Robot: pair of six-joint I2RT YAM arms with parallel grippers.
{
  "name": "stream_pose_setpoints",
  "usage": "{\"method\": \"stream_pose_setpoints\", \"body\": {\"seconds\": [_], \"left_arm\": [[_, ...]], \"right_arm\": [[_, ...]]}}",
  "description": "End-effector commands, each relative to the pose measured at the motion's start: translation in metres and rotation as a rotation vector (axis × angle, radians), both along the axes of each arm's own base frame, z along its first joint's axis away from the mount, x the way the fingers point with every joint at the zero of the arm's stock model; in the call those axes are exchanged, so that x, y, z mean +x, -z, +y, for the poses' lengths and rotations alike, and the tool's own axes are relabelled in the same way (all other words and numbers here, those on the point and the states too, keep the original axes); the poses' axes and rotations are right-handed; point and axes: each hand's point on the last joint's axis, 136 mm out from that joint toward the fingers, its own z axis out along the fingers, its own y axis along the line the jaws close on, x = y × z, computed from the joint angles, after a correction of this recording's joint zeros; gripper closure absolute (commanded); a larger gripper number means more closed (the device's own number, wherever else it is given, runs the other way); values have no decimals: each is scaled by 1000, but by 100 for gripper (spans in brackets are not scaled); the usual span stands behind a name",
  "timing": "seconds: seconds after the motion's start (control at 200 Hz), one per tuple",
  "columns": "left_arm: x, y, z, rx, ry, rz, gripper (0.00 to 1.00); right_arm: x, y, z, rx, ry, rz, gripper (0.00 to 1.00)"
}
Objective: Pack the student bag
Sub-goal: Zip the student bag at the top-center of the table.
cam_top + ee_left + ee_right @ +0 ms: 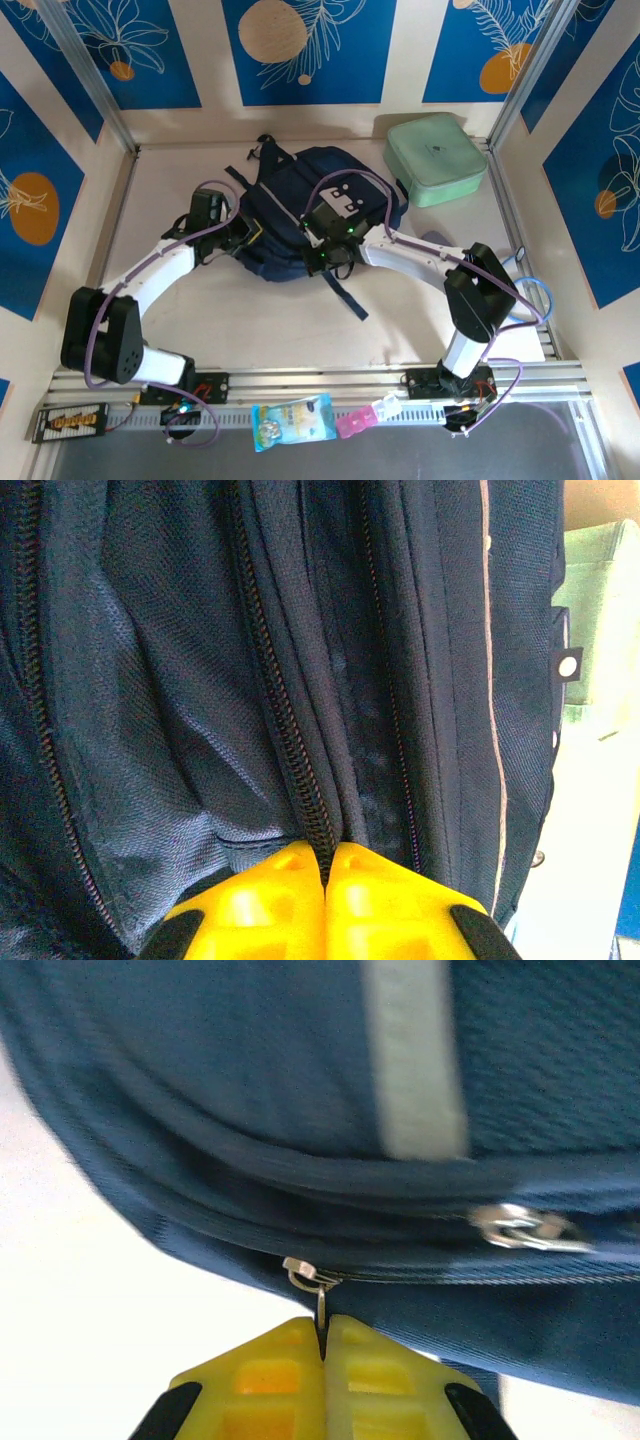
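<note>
Pale tabletop (pixel 300 320), student bag (pixel 290 200), left gripper (pixel 326 852) closed against its zip (pixel 290 740), right gripper (pixel 322 1325) pinching a (metal) zip pull (pixel 305 1278).

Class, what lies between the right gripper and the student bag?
A metal zip pull, pinched in the right gripper, hanging from the student bag: right wrist view.

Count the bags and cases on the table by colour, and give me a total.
Navy student bag: 1
Mint green zip case: 1
Total: 2
</note>
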Motion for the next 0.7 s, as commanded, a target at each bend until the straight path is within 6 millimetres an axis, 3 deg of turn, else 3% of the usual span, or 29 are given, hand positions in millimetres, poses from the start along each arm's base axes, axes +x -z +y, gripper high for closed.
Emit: {"method": "stream_pose_setpoints", "body": {"seconds": [0.0, 0.305, 0.455, 0.545, 0.695], "left_arm": [[15, -22, 21, 57, -63, -87, 100], [3, -10, 27, 78, -53, -52, 100], [0, -10, 23, 63, -32, -45, 100], [-2, -10, 21, 55, -19, -43, 100], [-10, -9, 16, 28, 8, -28, 100]], "right_arm": [[-3, 11, -47, -132, 114, 33, 96], [52, 6, -114, -122, 375, -11, 94], [73, 1, -133, -106, 462, -21, 94], [80, 0, -134, -82, 489, -13, 93], [84, -10, -116, 26, 445, -17, 86]]}}
